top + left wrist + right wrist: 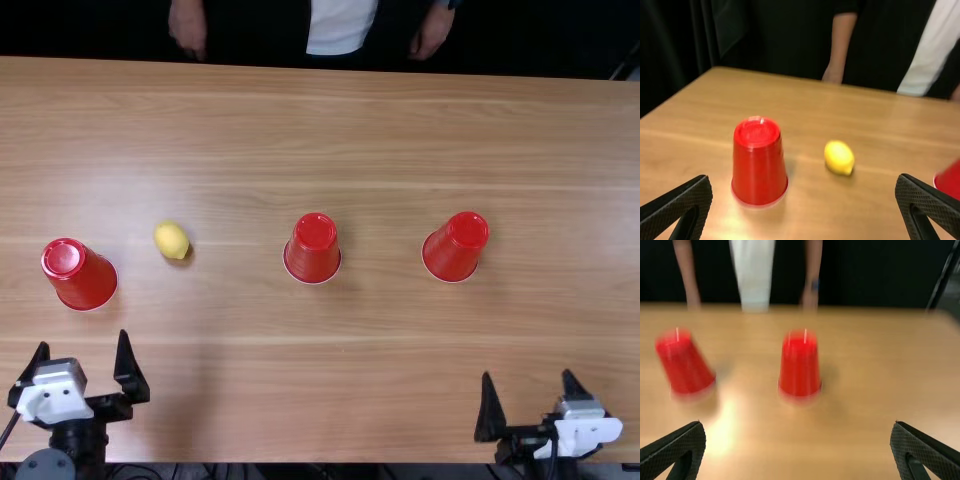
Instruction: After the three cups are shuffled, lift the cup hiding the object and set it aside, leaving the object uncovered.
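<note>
**Figure.** Three upturned red cups stand in a row across the table (pixel 320 130): left cup (pixel 78 272) toward the left edge, middle cup (pixel 313 248) near the centre, right cup (pixel 455 246) toward the right edge. Their rims appear flat on the wood, though the wrist views are soft.

The lemon (pixel 172 240) lies bare between the left and middle cups, nearer the left, touching neither.

The left gripper (pixel 82 345) and right gripper (pixel 528 378) sit at the near corners, fingers spread wide, holding nothing.

Risks:
- **Needless lift:** the lemon is already uncovered, so lifting any cup is probably unnecessary.
- **Rolling lemon:** a reach toward the left cup could brush the lemon and set it rolling.
- **Toppled cup:** a single finger striking a light cup could topple it.
</note>
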`<action>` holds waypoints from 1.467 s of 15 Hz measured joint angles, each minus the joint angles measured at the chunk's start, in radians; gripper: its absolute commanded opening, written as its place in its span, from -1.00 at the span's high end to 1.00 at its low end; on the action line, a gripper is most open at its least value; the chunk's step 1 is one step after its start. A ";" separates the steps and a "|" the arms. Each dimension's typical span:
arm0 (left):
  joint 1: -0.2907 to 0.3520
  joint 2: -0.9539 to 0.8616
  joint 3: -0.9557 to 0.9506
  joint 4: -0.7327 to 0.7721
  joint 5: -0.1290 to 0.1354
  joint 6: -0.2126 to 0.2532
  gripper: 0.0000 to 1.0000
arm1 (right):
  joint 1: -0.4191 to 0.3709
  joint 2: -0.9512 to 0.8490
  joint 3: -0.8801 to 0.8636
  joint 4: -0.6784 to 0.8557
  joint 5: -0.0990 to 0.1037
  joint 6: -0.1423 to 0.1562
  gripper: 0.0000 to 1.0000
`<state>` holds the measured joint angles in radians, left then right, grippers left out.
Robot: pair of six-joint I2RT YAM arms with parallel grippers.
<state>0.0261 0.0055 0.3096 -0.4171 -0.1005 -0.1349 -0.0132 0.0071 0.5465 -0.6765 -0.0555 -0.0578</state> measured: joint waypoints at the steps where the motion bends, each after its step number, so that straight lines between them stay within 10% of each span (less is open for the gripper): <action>1: 0.000 0.000 -0.045 0.070 0.021 0.000 -1.00 | 0.000 0.000 -0.048 0.161 0.004 -0.001 -1.00; 4: 0.000 0.000 -0.166 0.227 0.130 0.000 -1.00 | 0.000 0.000 -0.259 0.617 0.015 0.002 -1.00; 6: 0.000 0.000 -0.245 0.346 0.156 0.000 -1.00 | 0.000 0.000 -0.356 0.773 0.016 0.003 -1.00; 22: 0.000 0.001 -0.297 0.360 0.167 0.000 -1.00 | 0.000 0.000 -0.522 0.773 0.019 0.004 -1.00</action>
<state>0.0261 0.0063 0.0128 -0.0574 0.0669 -0.1345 -0.0128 0.0071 0.0242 0.0967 -0.0364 -0.0540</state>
